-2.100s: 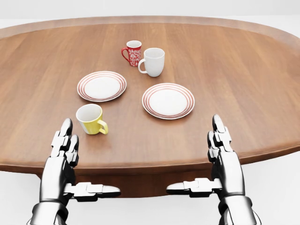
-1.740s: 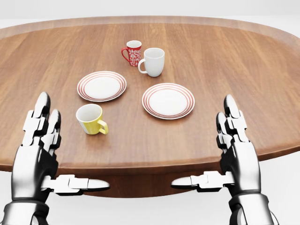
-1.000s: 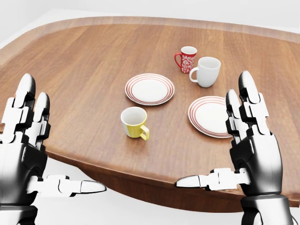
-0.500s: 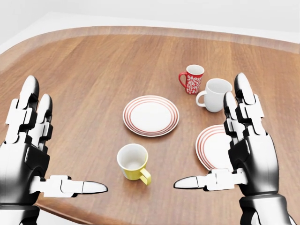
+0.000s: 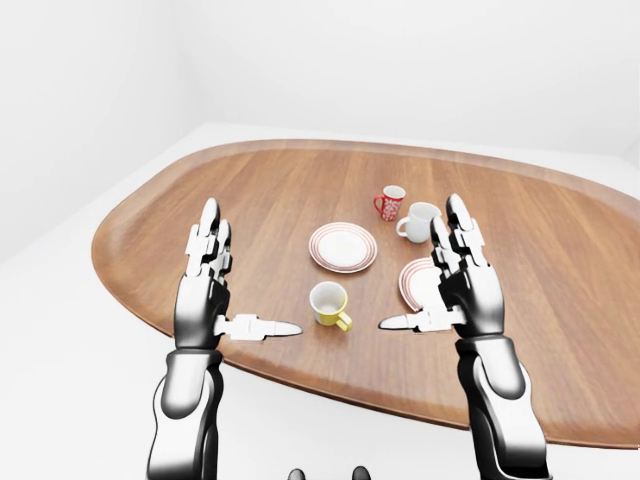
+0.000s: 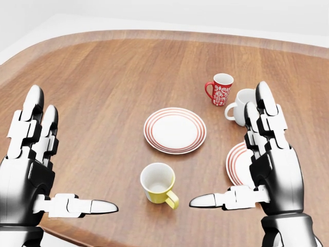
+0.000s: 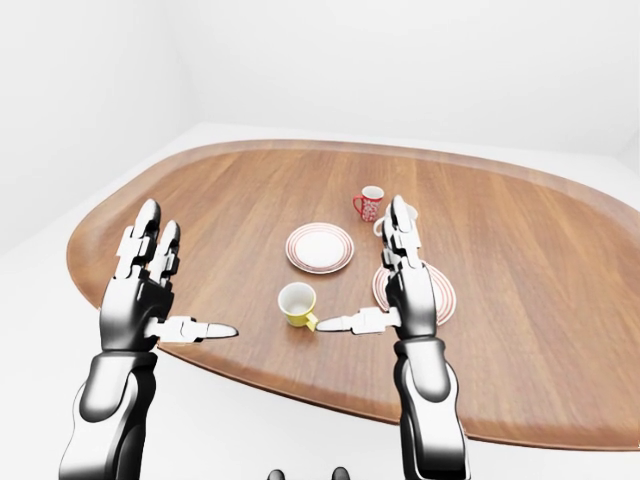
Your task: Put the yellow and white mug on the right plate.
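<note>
Right hand (image 6: pixel 257 170) – fingers spread wide | yellow and white mug (image 6: pixel 158 183) – just left of thumb

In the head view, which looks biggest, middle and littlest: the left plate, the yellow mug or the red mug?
1. Left plate, clearly biggest.
2. Yellow mug.
3. Red mug, though it sits farther from the camera, so the mugs may really match.

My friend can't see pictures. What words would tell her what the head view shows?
Two open black and white robot hands, left hand and right hand, hover over a wooden table. Between them stands a yellow and white mug, with a red-rimmed plate above it, a second plate partly hidden, and two more mugs beyond.
</note>
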